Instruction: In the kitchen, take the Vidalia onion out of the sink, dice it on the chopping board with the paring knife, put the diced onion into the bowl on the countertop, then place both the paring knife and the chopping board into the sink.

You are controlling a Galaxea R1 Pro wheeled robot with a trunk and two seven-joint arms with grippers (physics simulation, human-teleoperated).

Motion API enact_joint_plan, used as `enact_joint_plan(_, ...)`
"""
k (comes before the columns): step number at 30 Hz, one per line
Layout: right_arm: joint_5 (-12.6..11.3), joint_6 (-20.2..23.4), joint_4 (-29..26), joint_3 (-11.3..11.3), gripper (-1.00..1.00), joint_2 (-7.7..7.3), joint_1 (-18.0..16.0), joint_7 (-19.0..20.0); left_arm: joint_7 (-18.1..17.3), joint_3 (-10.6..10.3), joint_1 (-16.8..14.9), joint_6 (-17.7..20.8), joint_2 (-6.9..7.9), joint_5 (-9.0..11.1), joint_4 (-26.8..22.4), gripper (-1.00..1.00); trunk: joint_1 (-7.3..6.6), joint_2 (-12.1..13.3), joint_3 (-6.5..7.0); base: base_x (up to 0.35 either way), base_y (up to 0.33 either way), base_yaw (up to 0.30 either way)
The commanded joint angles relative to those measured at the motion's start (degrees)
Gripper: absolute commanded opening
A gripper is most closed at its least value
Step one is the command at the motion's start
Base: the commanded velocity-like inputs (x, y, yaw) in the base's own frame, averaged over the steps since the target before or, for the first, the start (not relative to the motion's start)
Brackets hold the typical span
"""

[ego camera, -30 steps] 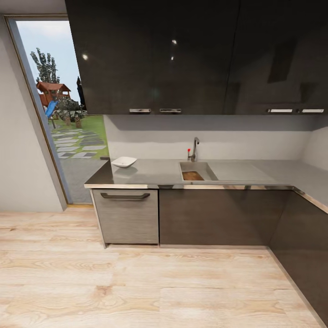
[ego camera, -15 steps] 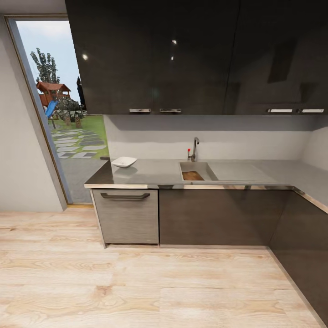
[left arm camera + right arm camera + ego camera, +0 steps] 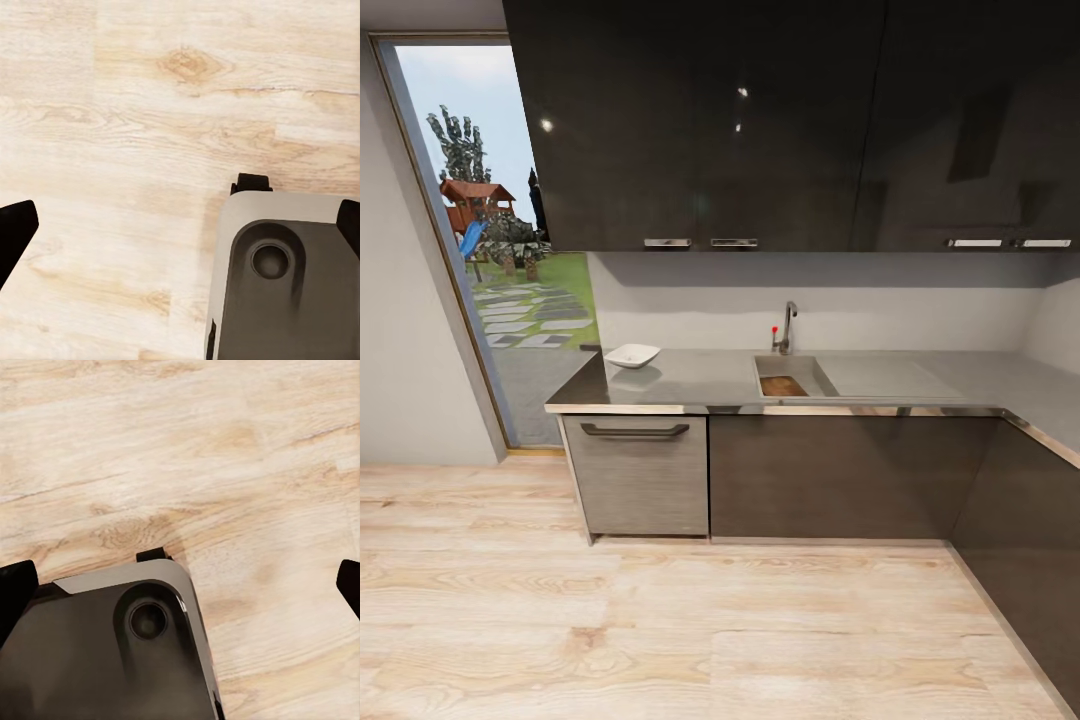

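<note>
From back on the wood floor (image 3: 660, 640) I see the chopping board (image 3: 784, 386) already in the sink (image 3: 796, 375), bowl (image 3: 632, 355) on the countertop (image 3: 690, 380). Both grippers' fingertips (image 3: 15, 232) (image 3: 15, 585) hang spread, empty. I judge the task almost finished.

Bare countertop (image 3: 700, 380) between bowl (image 3: 632, 355) and sink (image 3: 792, 374), seemingly unobstructed.
</note>
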Motion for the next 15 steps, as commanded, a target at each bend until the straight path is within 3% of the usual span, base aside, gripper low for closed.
enact_joint_plan(1,-0.20,-0.16,0.02,0.13,1.00,0.00,-0.04,-0.08,0.01,-0.49,-0.10,-0.38,-0.03,0.47,0.23,1.00,0.01,-0.07,-0.08,0.000,0.000,0.000)
enact_joint_plan(15,-0.20,-0.16,0.03,0.13,1.00,0.00,-0.04,-0.08,0.01,-0.49,-0.10,-0.38,-0.03,0.45,0.23,1.00,0.01,-0.07,-0.08,0.000,0.000,0.000)
